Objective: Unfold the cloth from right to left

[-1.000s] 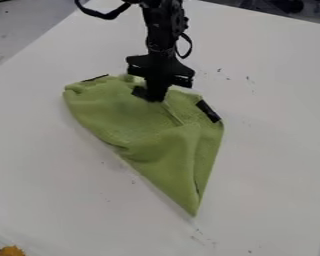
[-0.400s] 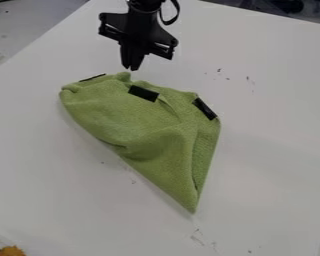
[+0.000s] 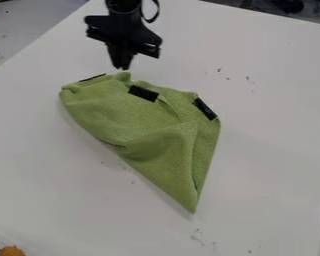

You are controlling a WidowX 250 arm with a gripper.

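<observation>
Well, my gripper [image 3: 122, 65] hangs just beyond the cloth [image 3: 146, 125], jaws closed; pinching too deep could catch two layers, dragging both

The black arm [image 3: 125, 7] holds its tool [image 3: 121, 67] pointing down.

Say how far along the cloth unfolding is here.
The unfolding looks unfinished: the green cloth lies on the table with overlapping layers and a long folded point. No cloth is in hand; the gripper hangs beyond its far edge, apart from it. Left, it seems: spreading the overlapping layers flat.
</observation>
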